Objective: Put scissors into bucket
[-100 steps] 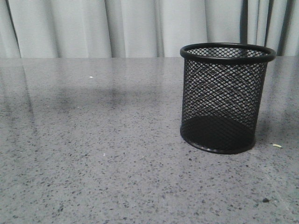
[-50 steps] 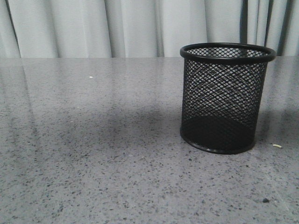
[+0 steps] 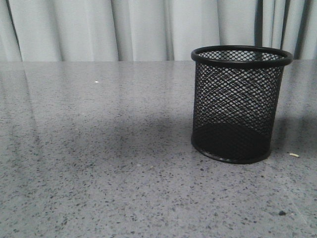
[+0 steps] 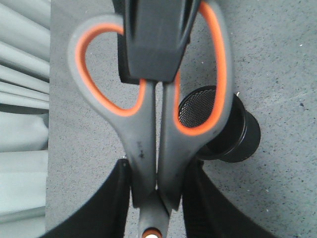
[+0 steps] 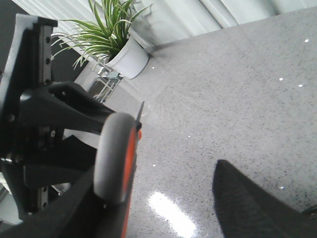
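My left fingers (image 4: 157, 208) hold the scissors (image 4: 151, 114) tight, up above the bucket (image 3: 239, 104). A shadow has grown beside the bucket, so I'm closing in. Right fingers: can't tell.

Front view low and close over the table (image 3: 99, 163), facing the curtain (image 3: 148, 29); left wrist view looking steeply down past the scissors (image 4: 153, 124) onto the bucket (image 4: 233, 134), shared with the front view (image 3: 237, 104); right wrist view angled across the tabletop toward a potted plant (image 5: 119, 39).

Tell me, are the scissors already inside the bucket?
No. The bucket stands with nothing in it, and the scissors are held above it.
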